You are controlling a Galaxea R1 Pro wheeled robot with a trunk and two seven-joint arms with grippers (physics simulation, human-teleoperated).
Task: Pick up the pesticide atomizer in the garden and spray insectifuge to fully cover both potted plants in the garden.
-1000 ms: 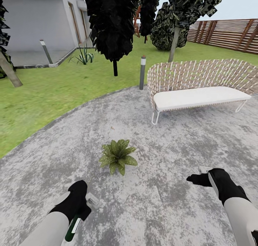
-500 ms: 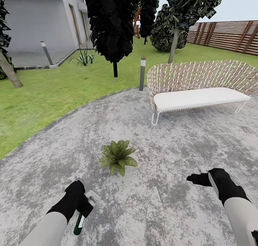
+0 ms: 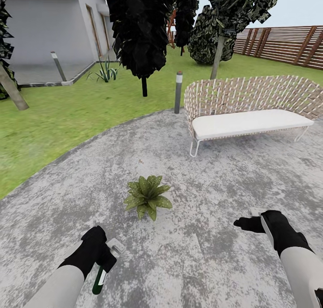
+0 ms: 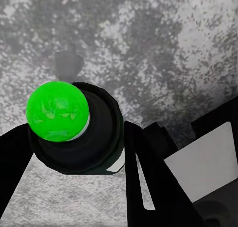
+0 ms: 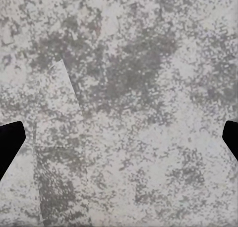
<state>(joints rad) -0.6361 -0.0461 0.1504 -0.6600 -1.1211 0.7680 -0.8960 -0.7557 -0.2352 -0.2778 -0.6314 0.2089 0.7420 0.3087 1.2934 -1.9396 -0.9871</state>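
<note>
The spray bottle (image 3: 101, 279) is in the left gripper (image 3: 105, 258), pinched between its black fingers (image 4: 148, 157), low over the grey patio (image 3: 202, 263). A second ago it was already tipped, much as it is now, with its pale head (image 3: 115, 246) turned toward the potted plant (image 3: 147, 195) just ahead. That looks like aiming, so spraying may come next. The right gripper (image 3: 249, 222) hovers near, holding nothing, fingers spread wide. Behind stands a white bench (image 3: 251, 119).
</note>
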